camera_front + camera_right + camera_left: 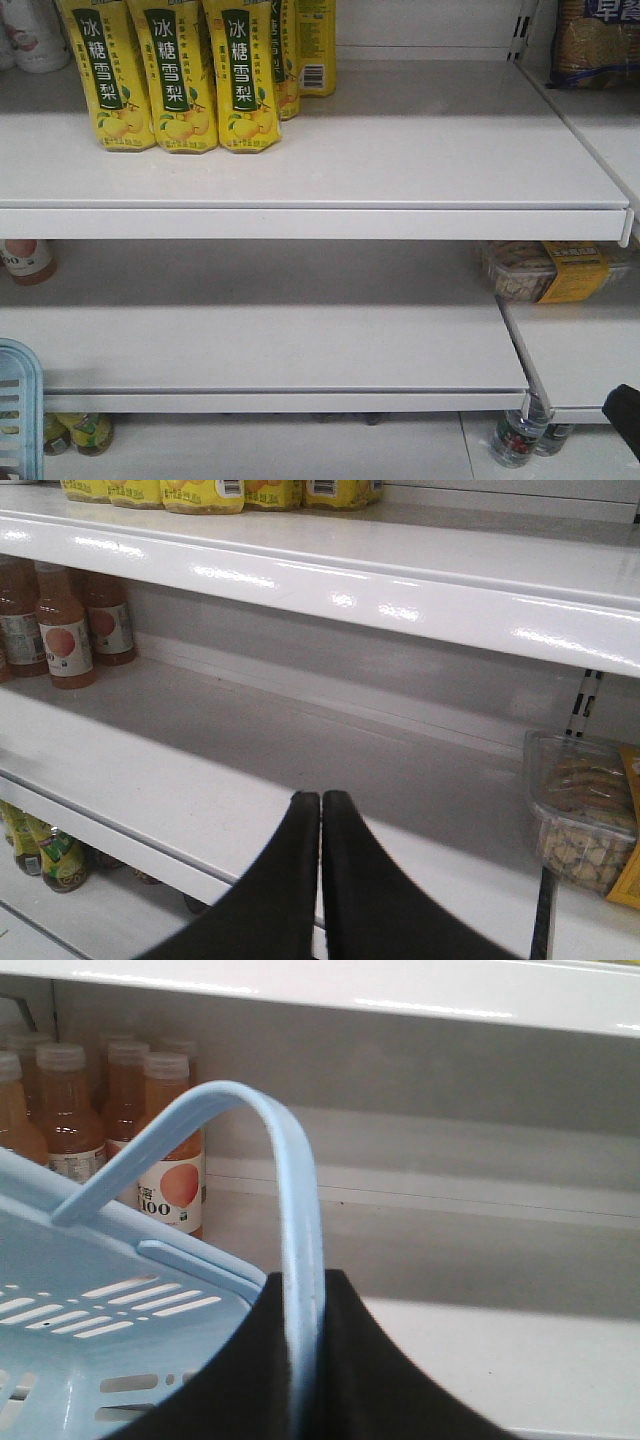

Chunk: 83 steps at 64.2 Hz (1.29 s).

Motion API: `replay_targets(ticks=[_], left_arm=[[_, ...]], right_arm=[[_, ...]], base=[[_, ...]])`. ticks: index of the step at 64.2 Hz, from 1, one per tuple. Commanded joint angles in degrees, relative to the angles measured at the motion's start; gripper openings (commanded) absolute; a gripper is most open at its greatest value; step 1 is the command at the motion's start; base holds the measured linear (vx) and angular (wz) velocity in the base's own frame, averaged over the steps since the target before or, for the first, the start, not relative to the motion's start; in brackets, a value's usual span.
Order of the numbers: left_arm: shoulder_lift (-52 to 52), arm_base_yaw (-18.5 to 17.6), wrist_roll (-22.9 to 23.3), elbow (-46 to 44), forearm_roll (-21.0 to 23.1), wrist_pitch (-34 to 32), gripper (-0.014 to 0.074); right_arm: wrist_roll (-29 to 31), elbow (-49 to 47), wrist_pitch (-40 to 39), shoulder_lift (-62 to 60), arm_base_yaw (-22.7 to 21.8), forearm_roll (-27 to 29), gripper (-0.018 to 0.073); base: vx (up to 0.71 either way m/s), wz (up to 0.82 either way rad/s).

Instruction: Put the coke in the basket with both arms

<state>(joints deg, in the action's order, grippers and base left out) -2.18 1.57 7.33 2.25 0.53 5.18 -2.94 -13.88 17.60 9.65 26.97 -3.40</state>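
Note:
The coke is not in any view. My left gripper (303, 1282) is shut on the light blue loop handle (297, 1190) of the basket (60, 1260). The handle runs up between the two black fingers. The basket's slotted body hangs down to the left in the left wrist view. One corner of the basket (18, 400) shows at the lower left of the front view. My right gripper (321, 798) is shut and empty. It hovers above the front edge of the middle shelf (200, 770). A black part of an arm (625, 415) shows at the lower right of the front view.
Yellow pear-drink cartons (175, 75) stand on the upper shelf (400, 150). Orange juice bottles (65, 630) stand at the left of the middle shelf, close behind the basket (165, 1160). A clear snack box (585, 820) sits at the right. Small bottles (515, 435) stand on the lowest shelf.

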Motion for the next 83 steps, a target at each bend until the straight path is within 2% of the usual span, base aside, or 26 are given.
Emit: replay_targets(ticks=[1, 53, 57, 74, 83], left_arm=[[-0.2, 0.1, -1.0, 0.1, -1.2, -9.1, -0.0006], [-0.2, 0.1, -1.0, 0.1, -1.2, -9.1, -0.0006], [-0.2, 0.1, -1.0, 0.1, -1.2, -9.1, -0.0006], [-0.2, 0.1, -1.0, 0.1, -1.2, -9.1, -0.0006], [-0.2, 0.1, -1.0, 0.1, -1.2, -9.1, -0.0006]], right_arm=[[0.1, -1.5, -4.2, 0.5, 0.0, -0.6, -0.0009], [0.8, -1.5, -4.3, 0.0, -0.9, -0.8, -0.0009], [1.7, -1.5, -4.2, 0.2, -3.7, -0.8, -0.0009], [1.8, -1.5, -4.4, 0.3, -21.5, 1.6, -0.0009], [1.8, -1.4, -4.5, 0.3, -28.7, 1.0, -0.0009]], base=[[0.0, 0.0], [0.0, 0.0], [0.0, 0.0], [0.0, 0.0], [0.0, 0.0]])
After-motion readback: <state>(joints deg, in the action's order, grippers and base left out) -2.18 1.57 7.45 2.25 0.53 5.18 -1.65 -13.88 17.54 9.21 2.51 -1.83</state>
